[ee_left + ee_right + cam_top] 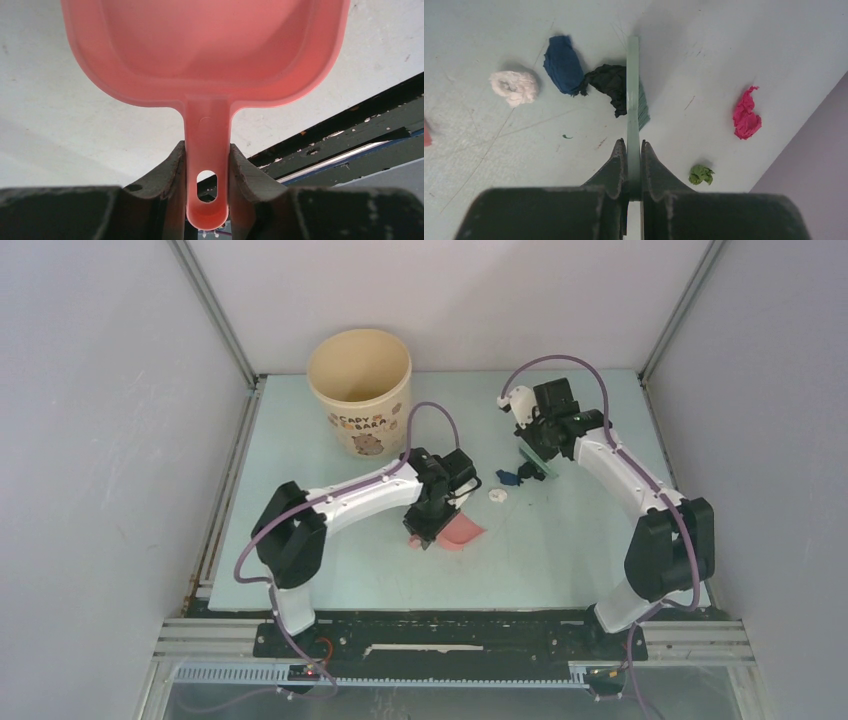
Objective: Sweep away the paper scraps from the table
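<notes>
The one piece of lettering that can be read is on the cream waste bin, which stands near the far left corner of the table [560, 550]. Its side facing the top camera bears 2 short lines of brown capitals, "CAPY" above "BARA". A small cartoon animal is printed just beneath them.
</notes>
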Controlling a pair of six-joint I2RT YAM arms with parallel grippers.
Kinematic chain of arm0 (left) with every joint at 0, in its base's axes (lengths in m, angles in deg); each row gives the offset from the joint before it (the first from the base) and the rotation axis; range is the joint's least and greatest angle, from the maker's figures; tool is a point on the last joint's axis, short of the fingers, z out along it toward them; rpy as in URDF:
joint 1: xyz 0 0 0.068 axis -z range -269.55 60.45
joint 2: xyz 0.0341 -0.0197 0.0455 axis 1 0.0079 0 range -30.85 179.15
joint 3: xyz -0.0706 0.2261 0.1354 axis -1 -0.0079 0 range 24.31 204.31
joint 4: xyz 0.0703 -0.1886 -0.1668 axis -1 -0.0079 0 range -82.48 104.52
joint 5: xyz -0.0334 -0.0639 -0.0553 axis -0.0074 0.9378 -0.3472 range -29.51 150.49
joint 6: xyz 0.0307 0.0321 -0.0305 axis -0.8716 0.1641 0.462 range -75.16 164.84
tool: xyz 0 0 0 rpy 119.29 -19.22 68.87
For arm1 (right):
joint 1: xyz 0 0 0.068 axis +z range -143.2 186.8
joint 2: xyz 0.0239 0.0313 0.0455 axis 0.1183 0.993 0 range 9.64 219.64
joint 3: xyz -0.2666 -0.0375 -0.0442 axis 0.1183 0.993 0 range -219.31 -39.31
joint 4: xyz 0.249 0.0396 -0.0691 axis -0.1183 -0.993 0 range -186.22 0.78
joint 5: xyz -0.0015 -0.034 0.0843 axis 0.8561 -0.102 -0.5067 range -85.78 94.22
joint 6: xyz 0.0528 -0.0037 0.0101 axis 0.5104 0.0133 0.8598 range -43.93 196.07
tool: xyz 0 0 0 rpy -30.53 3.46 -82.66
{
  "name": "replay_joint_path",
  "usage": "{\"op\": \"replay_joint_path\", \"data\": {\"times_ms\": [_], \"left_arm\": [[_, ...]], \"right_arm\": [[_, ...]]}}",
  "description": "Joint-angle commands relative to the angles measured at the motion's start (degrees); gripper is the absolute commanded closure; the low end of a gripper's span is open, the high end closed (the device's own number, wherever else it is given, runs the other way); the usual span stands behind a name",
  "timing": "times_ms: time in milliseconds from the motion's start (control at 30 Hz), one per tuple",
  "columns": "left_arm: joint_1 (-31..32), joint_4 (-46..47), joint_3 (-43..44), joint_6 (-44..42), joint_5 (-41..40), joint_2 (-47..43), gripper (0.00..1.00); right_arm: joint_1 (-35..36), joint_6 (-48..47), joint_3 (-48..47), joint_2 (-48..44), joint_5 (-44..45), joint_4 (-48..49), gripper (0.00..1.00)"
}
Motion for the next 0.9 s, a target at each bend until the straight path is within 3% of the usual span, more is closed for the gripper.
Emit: {"op": "replay_joint_path", "data": {"times_ms": [0, 267, 533, 700, 867], "left_arm": [[0.26, -0.40, 2.37, -3.36, 4.09, 3.14, 1.00], [-0.96, 1.27, 2.64, -3.75, 6.58, 6.00, 1.00], [-2.32, 3.59, 1.30, -3.53, 9.02, 6.91, 1.00], [-2.81, 4.56, 0.21, -3.23, 8.26, 5.26, 1.00], [-2.80, 5.22, -0.51, -2.94, 8.14, 4.15, 1.00]], "right_arm": [[1.62, 3.54, -1.40, -1.34, -0.08, -1.72, 1.00], [8.53, 12.80, -1.37, -2.53, -17.03, -9.85, 1.00], [10.80, 17.15, -2.76, -7.39, -32.06, -14.23, 1.00], [8.79, 14.82, -9.73, -9.43, -29.85, -22.20, 1.00], [4.71, 8.99, -18.01, -8.35, -17.40, -24.06, 1.00]]}}
